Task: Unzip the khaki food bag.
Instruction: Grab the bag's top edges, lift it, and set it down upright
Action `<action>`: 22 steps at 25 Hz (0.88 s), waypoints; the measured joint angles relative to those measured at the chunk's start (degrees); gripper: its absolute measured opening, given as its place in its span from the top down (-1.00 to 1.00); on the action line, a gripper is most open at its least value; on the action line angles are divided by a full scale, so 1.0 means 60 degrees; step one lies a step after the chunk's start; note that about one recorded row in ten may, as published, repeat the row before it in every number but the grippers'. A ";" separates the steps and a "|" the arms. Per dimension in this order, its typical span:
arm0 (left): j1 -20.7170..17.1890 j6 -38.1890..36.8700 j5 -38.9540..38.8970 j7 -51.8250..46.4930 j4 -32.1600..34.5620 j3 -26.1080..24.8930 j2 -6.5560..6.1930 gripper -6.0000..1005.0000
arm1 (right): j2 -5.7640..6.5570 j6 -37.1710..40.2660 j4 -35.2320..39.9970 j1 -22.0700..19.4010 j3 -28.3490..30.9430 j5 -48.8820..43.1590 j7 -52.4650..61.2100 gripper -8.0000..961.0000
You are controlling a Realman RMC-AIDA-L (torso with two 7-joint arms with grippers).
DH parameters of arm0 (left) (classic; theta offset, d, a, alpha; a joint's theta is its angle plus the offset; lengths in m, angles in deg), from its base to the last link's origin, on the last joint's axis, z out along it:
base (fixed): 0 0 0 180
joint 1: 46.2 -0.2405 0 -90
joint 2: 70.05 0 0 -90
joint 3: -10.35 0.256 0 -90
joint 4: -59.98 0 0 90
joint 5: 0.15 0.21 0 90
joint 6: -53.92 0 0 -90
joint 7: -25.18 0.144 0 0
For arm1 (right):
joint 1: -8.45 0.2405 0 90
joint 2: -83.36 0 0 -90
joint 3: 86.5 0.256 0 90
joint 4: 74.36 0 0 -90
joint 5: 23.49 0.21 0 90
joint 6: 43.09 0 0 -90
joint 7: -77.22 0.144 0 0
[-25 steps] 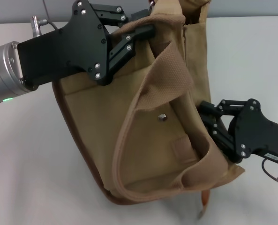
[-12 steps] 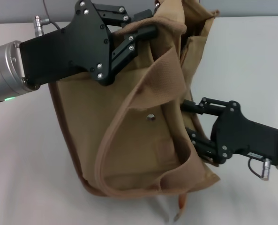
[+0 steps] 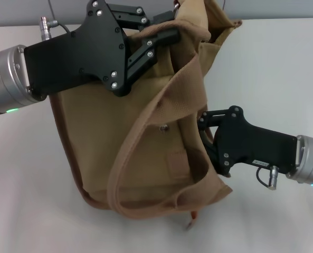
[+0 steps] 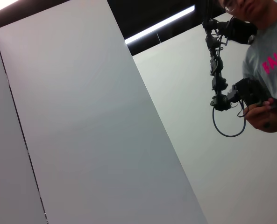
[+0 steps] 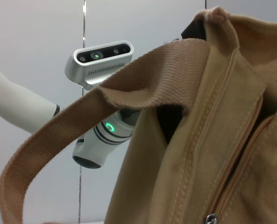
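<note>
Between the jaws of the left gripper [image 3: 164, 32], the top corner of the khaki food bag [image 3: 108, 142] is pinched, so the fingers are clamped on canvas and the bag hangs tilted from that 1 hold above the table [image 3: 283, 68]. The right gripper [image 3: 205, 134] is pressed against the bag's side edge, tucked behind the strap handle [image 3: 161, 126]; whether its fingers are apart or closed on anything cannot be told, since fabric hides them. The right wrist view looks along the zipper seam [image 5: 236, 158], with a small metal pull [image 5: 209, 218] at the frame's edge, just ahead of that arm's jaws.

Judging from this, the main risk is the right fingers closing on loose canvas or the strap instead of the pull, because the handle drapes straight across their approach. A pull on fabric alone would drag the whole bag, and with only 1 corner pinched it could swing or slip out of the left jaws.

Compared with 1 second ago, the right gripper has moved inward at the bag's edge, the bag has swung toward the robot's left, and the snap [image 3: 163, 126] on the pocket has shifted with it.
</note>
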State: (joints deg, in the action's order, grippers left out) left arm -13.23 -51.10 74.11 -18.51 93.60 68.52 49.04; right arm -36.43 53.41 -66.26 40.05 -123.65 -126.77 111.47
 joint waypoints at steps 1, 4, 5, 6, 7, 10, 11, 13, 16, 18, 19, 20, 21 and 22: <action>0.0000 -0.0004 0.0000 0.0000 0.0000 0.0002 0.0001 0.81 | 0.0000 -0.0063 -0.0035 0.0045 -0.0068 0.0001 0.0013 0.43; 0.0000 -0.0014 0.0000 0.0000 0.0000 0.0003 0.0000 0.81 | 0.0000 -0.0071 -0.0036 0.0059 -0.0118 0.0001 0.0013 0.62; 0.0000 -0.0014 0.0000 0.0000 0.0000 0.0003 0.0000 0.81 | 0.0000 -0.0057 -0.0036 0.0059 -0.0129 0.0003 0.0012 0.69; -0.0001 -0.0014 0.0000 0.0000 0.0004 0.0003 0.0001 0.81 | 0.0000 -0.0005 -0.0021 0.0016 -0.0133 0.0013 0.0009 0.70; -0.0001 -0.0014 0.0000 0.0000 0.0004 0.0003 0.0001 0.81 | 0.0000 -0.0005 -0.0021 0.0016 -0.0133 0.0013 0.0009 0.72; -0.0005 -0.0014 0.0000 0.0000 0.0007 0.0003 0.0001 0.81 | 0.0015 0.0123 0.0039 -0.0109 -0.0145 0.0011 -0.0015 0.77; -0.0018 -0.0015 -0.0001 0.0000 0.0007 0.0004 0.0002 0.81 | 0.0044 0.0281 0.0165 -0.0289 -0.0161 0.0002 -0.0022 0.80; -0.0026 -0.0014 -0.0039 0.0003 0.0006 0.0003 0.0001 0.81 | 0.0045 0.0408 0.0403 -0.0518 -0.0164 0.0004 -0.0019 0.87; -0.0028 -0.0011 -0.0065 0.0009 0.0000 0.0002 0.0001 0.81 | 0.0037 0.0570 0.0658 -0.0795 -0.0127 0.0046 0.0009 0.97; -0.0028 -0.0010 -0.0074 0.0011 -0.0001 0.0002 0.0001 0.81 | 0.0042 0.0654 0.0685 -0.0844 -0.0089 0.0059 0.0019 0.97; -0.0026 -0.0009 -0.0079 0.0011 -0.0002 0.0001 0.0001 0.81 | 0.0042 0.0654 0.0685 -0.0844 -0.0089 0.0059 0.0019 0.97; -0.0025 -0.0008 -0.0085 0.0012 -0.0003 0.0001 0.0001 0.81 | 0.0045 0.0692 0.0697 -0.0855 -0.0076 0.0059 0.0023 0.97; -0.0020 -0.0006 -0.0088 0.0012 -0.0004 0.0001 0.0001 0.81 | 0.0046 0.0730 0.0711 -0.0866 -0.0088 0.0060 0.0027 0.98; -0.0014 -0.0005 -0.0090 0.0013 -0.0005 0.0001 0.0001 0.81 | 0.0046 0.0730 0.0711 -0.0866 -0.0088 0.0060 0.0027 0.98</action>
State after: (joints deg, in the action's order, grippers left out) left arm -13.32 -51.14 73.57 -18.43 93.57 68.53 49.04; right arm -36.16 57.80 -61.99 34.85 -124.17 -126.41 111.64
